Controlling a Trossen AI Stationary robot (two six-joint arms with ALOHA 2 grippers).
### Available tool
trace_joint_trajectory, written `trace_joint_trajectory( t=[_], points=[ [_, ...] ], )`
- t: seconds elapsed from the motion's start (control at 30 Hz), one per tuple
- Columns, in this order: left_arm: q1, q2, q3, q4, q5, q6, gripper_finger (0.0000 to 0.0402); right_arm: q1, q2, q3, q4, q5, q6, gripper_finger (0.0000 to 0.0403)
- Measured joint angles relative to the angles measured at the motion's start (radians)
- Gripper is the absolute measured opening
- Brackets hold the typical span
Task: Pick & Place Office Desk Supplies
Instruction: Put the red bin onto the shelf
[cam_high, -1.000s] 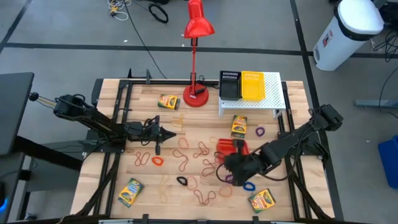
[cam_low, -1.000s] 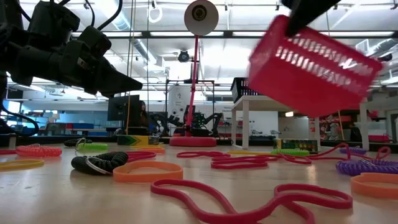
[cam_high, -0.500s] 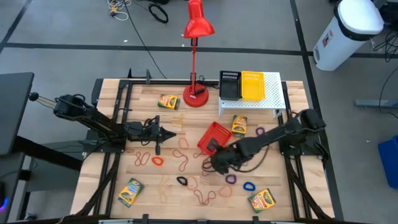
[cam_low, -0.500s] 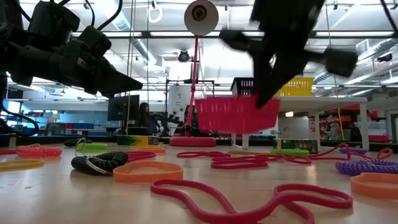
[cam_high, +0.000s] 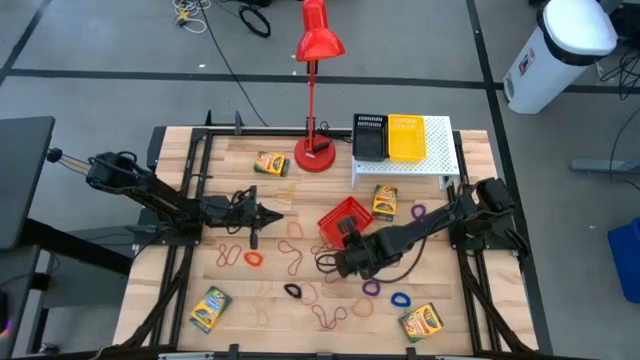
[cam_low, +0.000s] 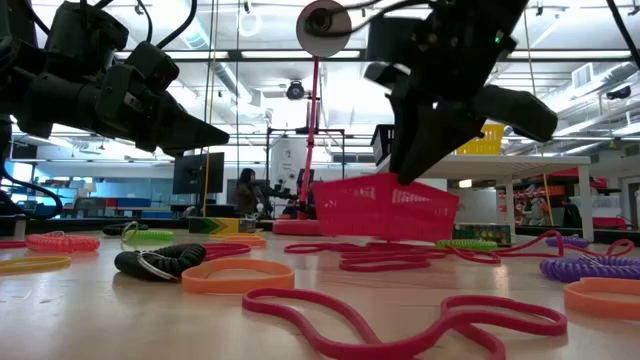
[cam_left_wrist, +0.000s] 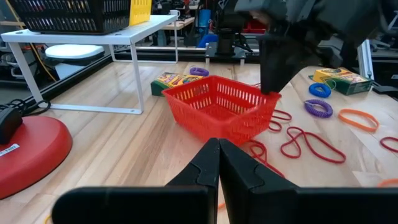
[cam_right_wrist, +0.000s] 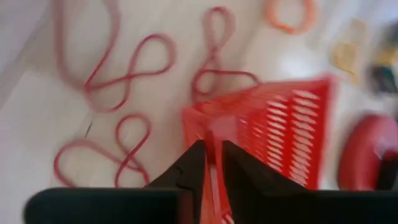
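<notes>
We see the right pincer (cam_high: 345, 240) opening at one rim of the red mesh bin (cam_high: 343, 220), which sits mid-surface, tilted, mouth upward, long axis diagonal toward the white shelf. The left pincer (cam_high: 272, 215) hovers nearby, fingers closed together, holding nothing.

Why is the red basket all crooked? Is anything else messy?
The red bin sits tilted near the table's middle because the right gripper is letting go of its wall, while the black bin and yellow bin stand neatly on the white shelf. Rubber bands lie scattered all over the table.
</notes>
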Motion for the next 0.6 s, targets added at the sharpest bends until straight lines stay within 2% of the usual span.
trace_joint_trajectory(
  t=[0.2,0.37,0.5,0.6],
  points=[
    [0.0,0.0,0.0,0.003,0.0,0.0,0.0011,0.033,-0.017,0.001,0.005,0.026,0.258,0.0146],
    [0.0,0.0,0.0,0.005,0.0,0.0,0.0011,0.031,-0.017,0.001,0.001,-0.045,0.443,0.0198],
    [0.0,0.0,0.0,0.007,0.0,0.0,0.0011,0.031,-0.03,0.003,0.002,-0.056,0.523,0.0205],
    [0.0,0.0,0.0,0.007,0.0,0.0,0.0011,0.031,-0.047,0.014,0.008,0.001,0.591,0.018]
  ],
)
